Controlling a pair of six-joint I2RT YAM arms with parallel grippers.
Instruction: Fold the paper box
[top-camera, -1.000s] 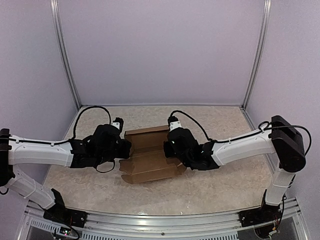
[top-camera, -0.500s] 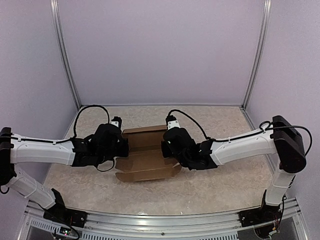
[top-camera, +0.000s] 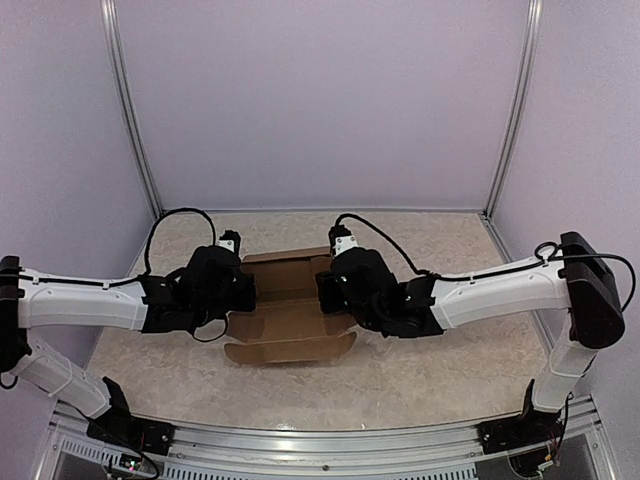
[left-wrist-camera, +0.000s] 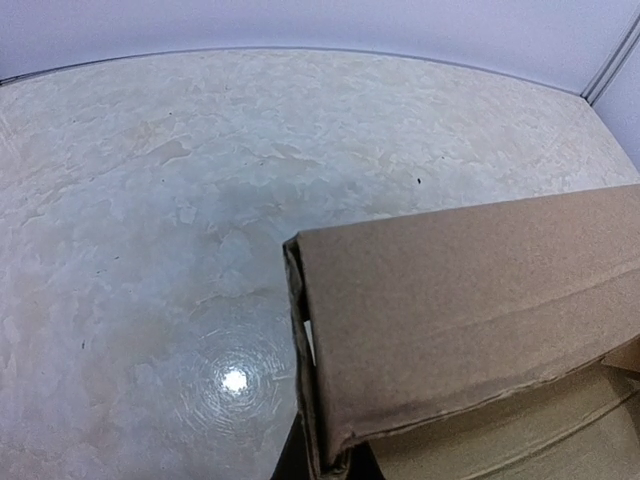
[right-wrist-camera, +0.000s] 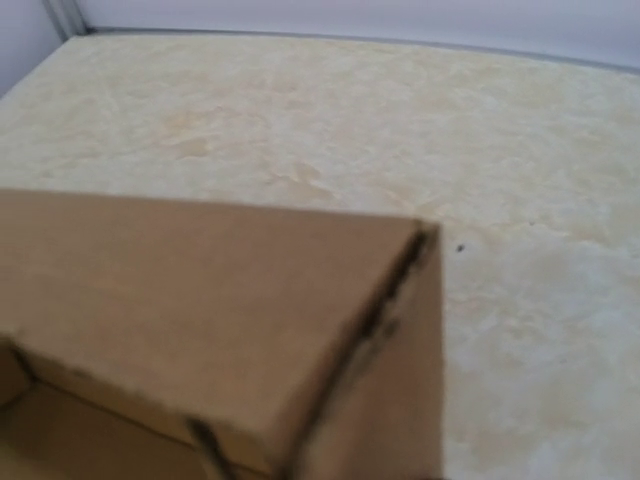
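Where the box lay: the paper box (top-camera: 288, 318) sat at the middle of the table (top-camera: 440, 250), between the two grippers, partly formed and open on top.
Left end: the left gripper (top-camera: 246, 292) was at the box's left side, and its black body covered that end from above.
Right end: the right gripper (top-camera: 322, 290) was at the box's right side and covered that end likewise.
Grip: the left pair of fingers was closed on the cardboard, but whether the right pair was spread or closed could not be told, as cardboard blocked the right wrist camera.
Left wrist view: a raised cardboard wall (left-wrist-camera: 460, 310) filled the lower right, with a dark sliver under its near corner.
Right wrist view: a blurred folded corner (right-wrist-camera: 250, 330) filled the lower left.
Box inside: only its own brown floor panel showed.
Front flap (top-camera: 290, 348): it lay flat on the table toward the arms' bases, with tabs at its ends.
Back panel (top-camera: 288, 262): it stood on the far side; upright or tilted could not be told.
Surroundings: pale purple walls (top-camera: 320, 100), metal posts (top-camera: 130, 110), black cables (top-camera: 180, 218) and a metal rail (top-camera: 320, 440) at the near edge.
Table surface: mottled beige, with a spot of glare (left-wrist-camera: 233, 380).
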